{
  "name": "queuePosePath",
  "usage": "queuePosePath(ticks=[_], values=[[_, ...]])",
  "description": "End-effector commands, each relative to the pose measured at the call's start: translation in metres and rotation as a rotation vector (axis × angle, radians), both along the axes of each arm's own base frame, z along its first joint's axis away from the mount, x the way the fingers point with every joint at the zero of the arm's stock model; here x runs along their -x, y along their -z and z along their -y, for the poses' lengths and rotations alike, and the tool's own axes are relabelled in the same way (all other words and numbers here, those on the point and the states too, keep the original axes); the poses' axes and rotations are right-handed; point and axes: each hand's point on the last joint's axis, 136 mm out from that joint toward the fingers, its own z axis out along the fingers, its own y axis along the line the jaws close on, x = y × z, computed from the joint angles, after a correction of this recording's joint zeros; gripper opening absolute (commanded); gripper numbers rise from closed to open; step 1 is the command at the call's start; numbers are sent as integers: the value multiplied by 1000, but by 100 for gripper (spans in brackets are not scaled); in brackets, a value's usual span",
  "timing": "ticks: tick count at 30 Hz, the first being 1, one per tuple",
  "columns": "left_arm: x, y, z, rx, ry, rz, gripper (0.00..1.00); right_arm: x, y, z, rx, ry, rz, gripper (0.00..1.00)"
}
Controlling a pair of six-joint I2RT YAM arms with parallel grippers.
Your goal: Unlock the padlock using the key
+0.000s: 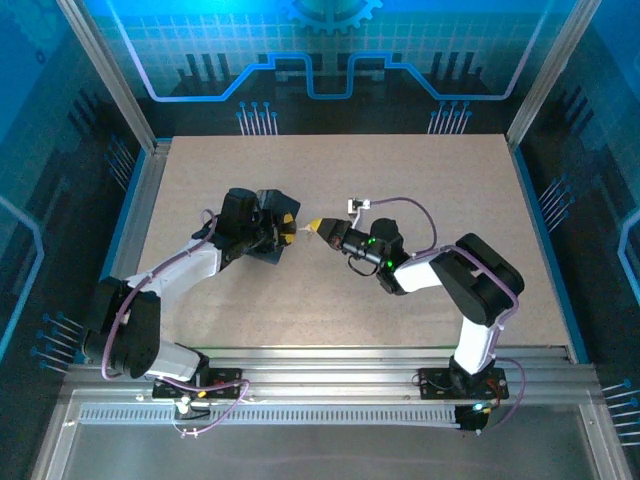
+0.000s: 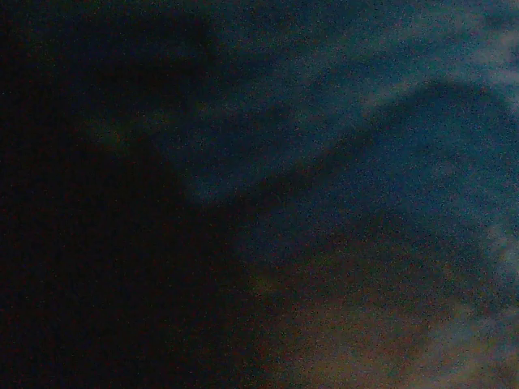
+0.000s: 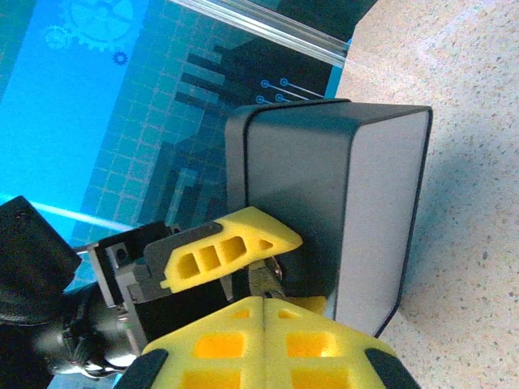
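Key point(image 3: 263, 281) pinched in fully closed right pincer point(image 3: 263, 301), tip aimed toward lock side of tin point(image 3: 340, 203); left pincer point(image 1: 286, 228) part-closed on padlock, likely steadying it for insertion

surface point(image 1: 450, 180): speckled beige, matt, fine-grained look.
tin box point(image 3: 296, 178): smooth sheet metal, dark side satin with soft sheen, end face pale grey, matt. blue swirly print on one face, blurred in left wrist view.
left gripper point(image 1: 286, 229), right gripper point(image 3: 263, 301): jaws yellow matt plastic, moulded cut-outs.
key point(image 3: 263, 279): small pale metal, shiny.
arm housings point(image 1: 490, 280): glossy black plastic, some sections white.
frame rails point(image 1: 330, 362): ribbed bare aluminium.
backdrop panels point(image 3: 73, 105): smooth blue print.
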Motion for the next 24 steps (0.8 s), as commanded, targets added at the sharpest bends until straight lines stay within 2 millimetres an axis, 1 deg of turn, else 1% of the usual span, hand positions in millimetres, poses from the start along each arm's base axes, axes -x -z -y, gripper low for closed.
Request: queuePosePath(ticks=[1,14,24], values=[[-6,-19,-1,44,-42,37,0,-4,-17,-6,-47,29,67,0],[-5,-22,-2,57,-52,46,0,-8,-18,-6,-72,50,71,0],[-8,-27,-1,69,-56,62,0,-6,-17,-16,-80,31,70,0]])
